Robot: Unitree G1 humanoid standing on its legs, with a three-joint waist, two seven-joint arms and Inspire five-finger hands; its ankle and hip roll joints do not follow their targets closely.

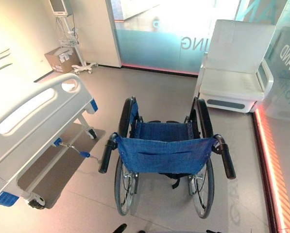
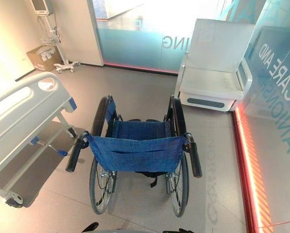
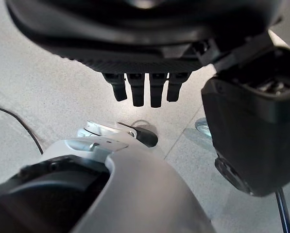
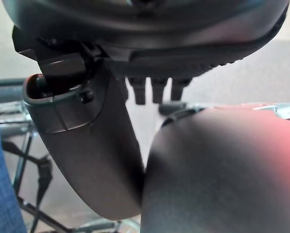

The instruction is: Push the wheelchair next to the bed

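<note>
Scanning from the left side of the room across to the right:

Bed: the hospital bed runs along the left, its white end board with long cut-outs facing the middle of the room, and its castors rest on the grey floor.
Crank: a blue-tipped crank handle sticks out from under the bed frame, pointing toward the wheelchair's left push handle and just short of it.
Back corner: a cardboard box sits against the wall beside a white wheeled stand.
Left hand: seen from its own wrist camera, the left hand hangs over the floor, fingers straight and side by side, thumb standing apart, nothing in the grip.
Wheelchair: the wheelchair stands in the middle, near the bed's foot end but with a gap of floor between them, blue back cloth turned to the camera.
Push handles: the left black grip and the right black grip both stand free, no hand on either.
Right hand: in its own wrist view the right hand hangs low beside the wheelchair's frame and blue cloth, fingers straight, thumb out to the side, holding nothing.
Armchair: a white armchair sits at the far right against the glass wall.
Floor strip: a red-lit strip runs along the right edge.
</note>
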